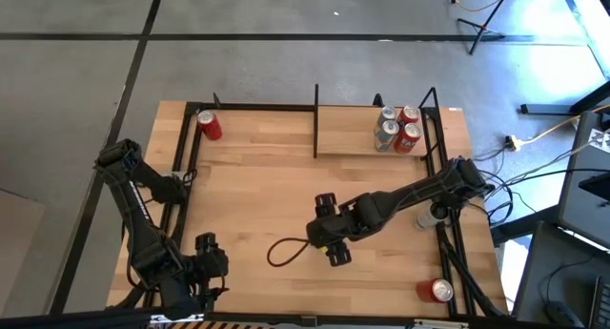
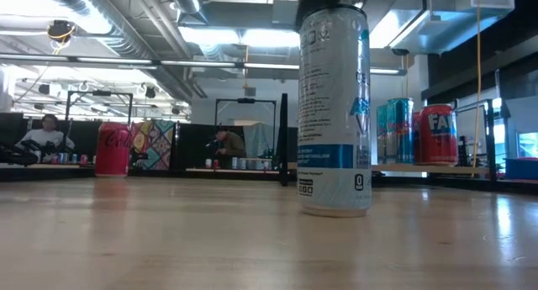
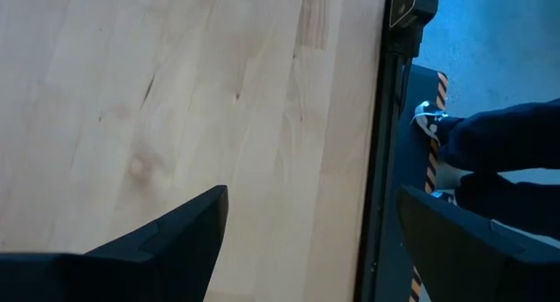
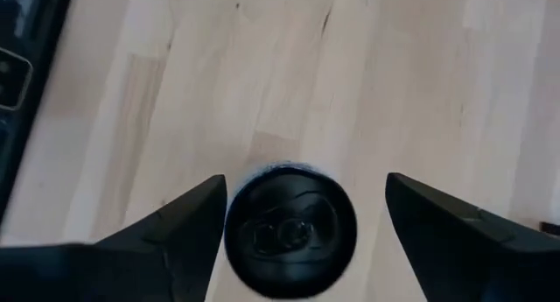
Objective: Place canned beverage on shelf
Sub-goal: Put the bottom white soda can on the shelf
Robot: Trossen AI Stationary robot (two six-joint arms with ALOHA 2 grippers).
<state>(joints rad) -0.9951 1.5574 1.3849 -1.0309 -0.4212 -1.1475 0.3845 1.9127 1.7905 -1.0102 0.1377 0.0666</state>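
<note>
The upright can (image 4: 290, 230) stands directly beneath the right hand (image 4: 302, 219), between its parted, not-yet-touching fingers (image 4: 188, 219).

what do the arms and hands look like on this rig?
Both arms are dark, jointed links. The right hand and left hand each end in two flat, black, wedge-shaped fingers. A thin black cable loops out from the right hand.

My overhead camera looks straight down on the whole desk (image 1: 257, 205); my low camera looks level across it, close to the slim can (image 2: 334, 113) that my right wrist camera sees from directly above.
</note>
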